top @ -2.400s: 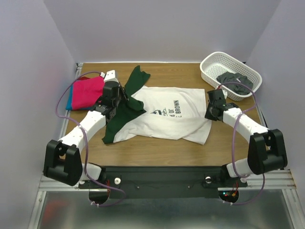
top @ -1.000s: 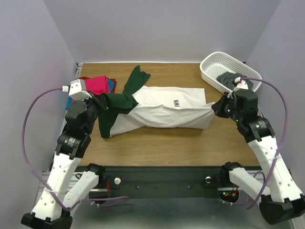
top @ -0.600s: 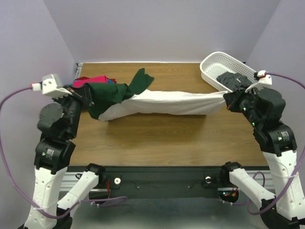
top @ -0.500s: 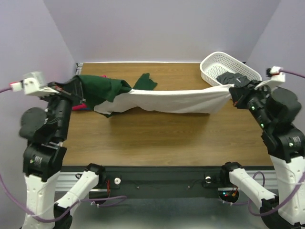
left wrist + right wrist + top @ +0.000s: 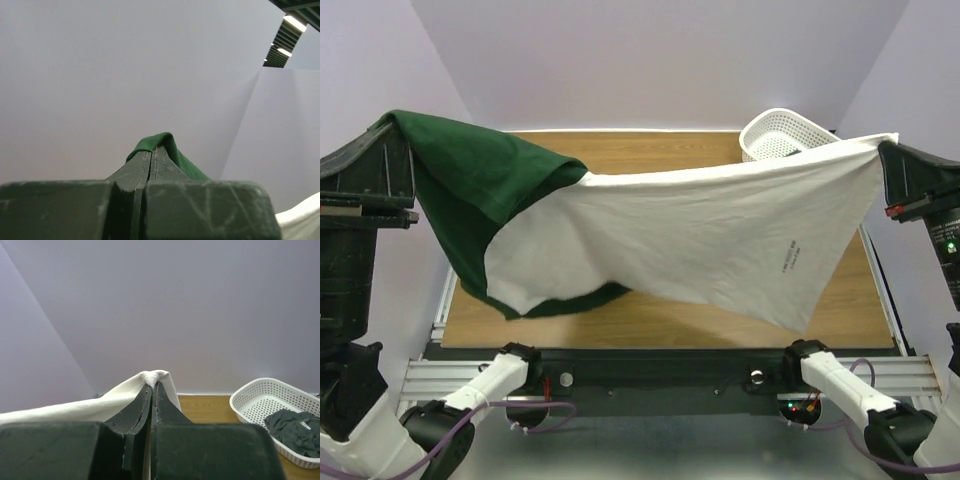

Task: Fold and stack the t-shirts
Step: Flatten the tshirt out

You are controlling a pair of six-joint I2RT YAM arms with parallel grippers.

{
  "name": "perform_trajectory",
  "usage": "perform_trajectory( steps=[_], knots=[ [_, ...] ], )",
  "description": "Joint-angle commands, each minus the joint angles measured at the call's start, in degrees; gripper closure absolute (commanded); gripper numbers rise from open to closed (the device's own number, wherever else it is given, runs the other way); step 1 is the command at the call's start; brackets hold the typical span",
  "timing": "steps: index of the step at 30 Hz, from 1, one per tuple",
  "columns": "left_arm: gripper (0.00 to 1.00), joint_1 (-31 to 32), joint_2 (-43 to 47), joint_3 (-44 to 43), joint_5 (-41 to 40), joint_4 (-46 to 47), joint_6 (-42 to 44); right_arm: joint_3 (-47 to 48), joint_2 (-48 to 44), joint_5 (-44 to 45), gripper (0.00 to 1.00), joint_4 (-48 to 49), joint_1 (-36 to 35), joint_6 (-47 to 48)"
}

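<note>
White cloth is spreading wide between my two grippers, lifted well above the wooden table. I am holding the t-shirt by both ends, so it is hanging like a sheet across the whole workspace from left to right. My left gripper is clamping a fold of the dark green sleeve. Its jaws are pressing together, and green fabric is peeking up over their tips. My right gripper is pinching a bunched white corner of the same shirt, jaws closed on it, and the cloth is trailing away to the left in my wrist view. From above, the top edge is running almost taut between my hands, dipping slightly in the middle. The lower edge is sagging toward the near side, with a green hem drooping at the left and a white corner dangling at the right. I cannot tell whether that lowest cloth is touching the wood. A small dark print is showing on the white panel near the right end. At the far right, the white lattice basket is sitting on the table with a dark grey garment lying in it. The raised shirt is partly hiding the basket in the overhead view.
</note>
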State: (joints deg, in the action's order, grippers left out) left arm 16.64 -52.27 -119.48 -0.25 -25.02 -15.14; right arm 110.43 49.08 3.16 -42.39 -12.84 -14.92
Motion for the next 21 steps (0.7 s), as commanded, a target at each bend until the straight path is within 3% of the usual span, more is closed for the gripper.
perform_trajectory(
  steps=[1, 7, 15, 21],
  knots=[
    [1.0, -0.3, -6.3, -5.0, 6.3, 2.0, 1.1, 3.2, 3.9, 2.6, 1.0, 2.0, -0.4, 1.8],
    [1.0, -0.3, -13.0, -3.7, 6.3, 4.7, 1.3, 1.4, 8.5, 6.1, 1.0, 4.7, -0.4, 3.9],
    [1.0, -0.4, -23.8, -1.1, 0.7, 9.2, 4.8, -10.0, 16.6, 9.9, 1.0, 13.2, -0.4, 6.1],
    [1.0, -0.4, -33.0, -7.0, -0.9, 11.0, 8.6, -8.0, 24.1, 10.6, 0.99, 17.0, -0.4, 8.1]
  ],
)
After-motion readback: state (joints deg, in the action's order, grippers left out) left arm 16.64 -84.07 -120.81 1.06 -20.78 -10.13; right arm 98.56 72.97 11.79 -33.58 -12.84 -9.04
